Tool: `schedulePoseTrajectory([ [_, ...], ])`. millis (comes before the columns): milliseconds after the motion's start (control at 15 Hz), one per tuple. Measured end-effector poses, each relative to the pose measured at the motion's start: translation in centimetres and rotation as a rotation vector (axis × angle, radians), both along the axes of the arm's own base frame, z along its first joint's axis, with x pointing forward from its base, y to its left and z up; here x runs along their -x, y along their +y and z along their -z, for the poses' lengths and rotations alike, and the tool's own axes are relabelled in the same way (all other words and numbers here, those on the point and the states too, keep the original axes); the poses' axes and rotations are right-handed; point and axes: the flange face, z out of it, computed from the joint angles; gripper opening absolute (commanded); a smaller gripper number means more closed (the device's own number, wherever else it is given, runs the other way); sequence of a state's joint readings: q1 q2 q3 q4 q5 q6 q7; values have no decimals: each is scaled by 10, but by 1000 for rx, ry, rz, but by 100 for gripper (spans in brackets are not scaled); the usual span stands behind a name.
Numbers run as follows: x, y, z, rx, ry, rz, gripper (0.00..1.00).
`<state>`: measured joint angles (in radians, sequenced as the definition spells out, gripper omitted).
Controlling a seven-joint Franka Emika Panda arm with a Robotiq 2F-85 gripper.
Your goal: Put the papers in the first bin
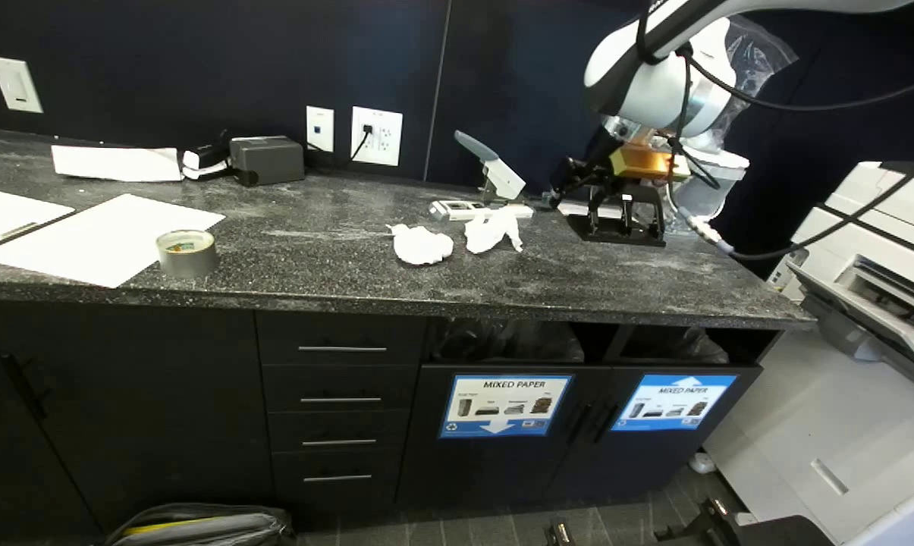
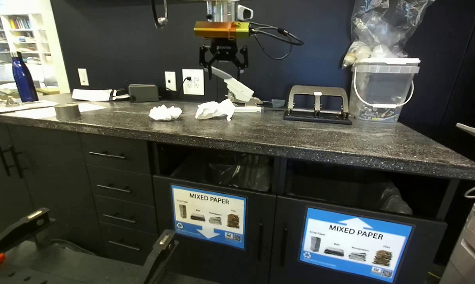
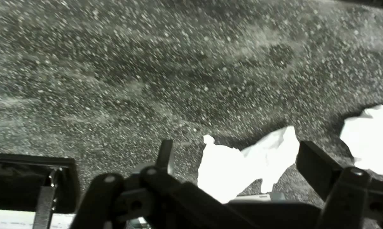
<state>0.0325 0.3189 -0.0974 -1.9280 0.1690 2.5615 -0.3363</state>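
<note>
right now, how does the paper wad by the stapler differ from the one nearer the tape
The stapler-side wad spreads into lobes with a narrow tail; the tape-side wad is compact. In the wrist view, the stapler-side wad shows between the gripper's fingers; the tape-side wad is cut by the frame. Both are white and crumpled.

In the wrist view the overexposed papers (image 3: 223, 173) cast soft shadows on the slightly blurred table (image 3: 131, 63), while the cabinets (image 1: 123, 394) are dim in both exterior views and the far bookshelf (image 2: 18, 36) in an exterior view is bright.
</note>
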Motion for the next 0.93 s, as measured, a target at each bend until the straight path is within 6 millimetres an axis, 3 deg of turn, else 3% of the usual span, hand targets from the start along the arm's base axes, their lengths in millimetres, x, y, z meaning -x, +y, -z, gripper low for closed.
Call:
schedulePoseTrajectory([
  [133, -22, 11, -3, -55, -24, 24, 100],
  [267, -42, 12, 8, -89, -35, 50, 100],
  [667, -89, 0, 64, -145, -32, 170, 100],
  [933, -112, 10, 89, -196, -20, 293, 100],
])
